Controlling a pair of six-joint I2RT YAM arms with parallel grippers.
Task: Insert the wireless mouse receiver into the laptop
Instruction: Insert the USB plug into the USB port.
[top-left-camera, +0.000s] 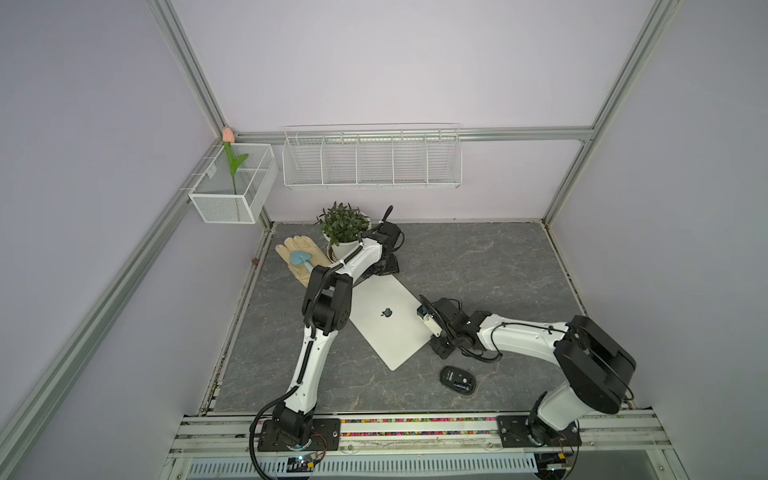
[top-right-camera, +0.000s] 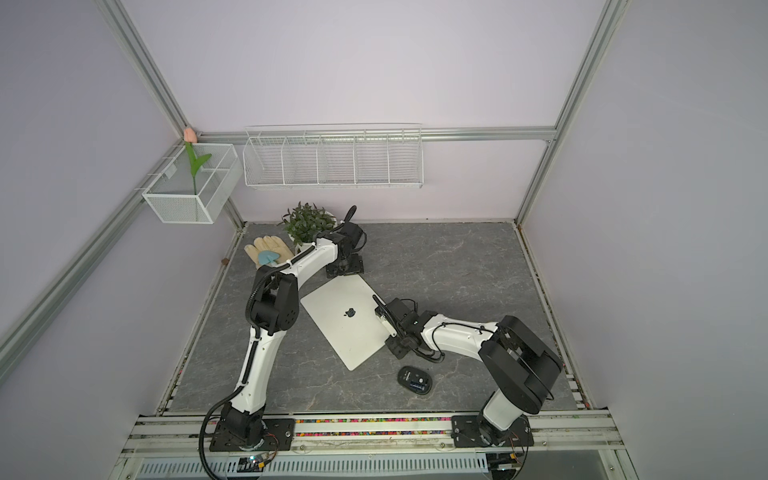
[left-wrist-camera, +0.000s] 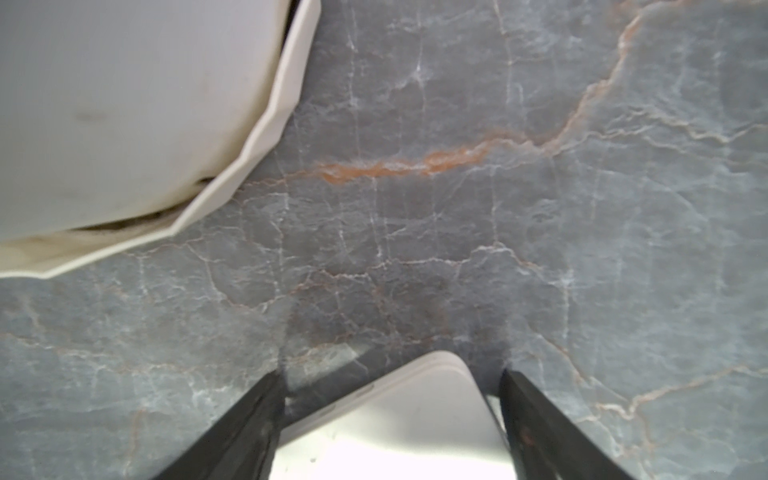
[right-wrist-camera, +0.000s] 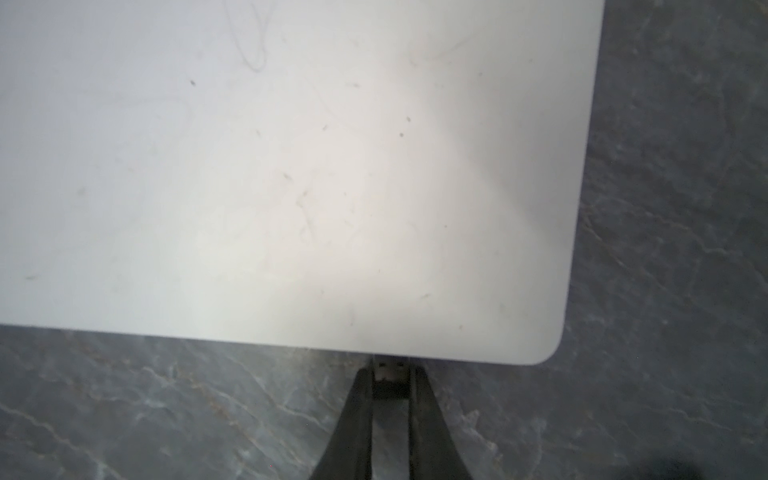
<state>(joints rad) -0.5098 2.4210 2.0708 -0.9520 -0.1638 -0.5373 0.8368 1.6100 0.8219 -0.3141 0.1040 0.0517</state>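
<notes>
The silver-white laptop (top-left-camera: 386, 328) (top-right-camera: 345, 332) lies shut and askew on the grey marble table. The wireless mouse receiver (right-wrist-camera: 390, 371) is a tiny dark stub with a metal end. My right gripper (right-wrist-camera: 390, 374) (top-left-camera: 432, 332) is shut on it, and the metal end touches the laptop's side edge (right-wrist-camera: 291, 340) near a rounded corner. My left gripper (left-wrist-camera: 390, 371) (top-left-camera: 384, 268) straddles the laptop's far corner (left-wrist-camera: 415, 399). Its jaws stand wide, and both fingers (left-wrist-camera: 266, 415) press against that corner's two edges.
A black mouse (top-left-camera: 457, 379) (top-right-camera: 414, 378) lies belly up on the table near the right arm. A potted plant (top-left-camera: 343, 228) in a white pot (left-wrist-camera: 124, 104), a tan glove (top-left-camera: 291, 251) and a blue trowel (top-left-camera: 298, 258) sit at the back left. Wire baskets (top-left-camera: 372, 160) hang on the walls.
</notes>
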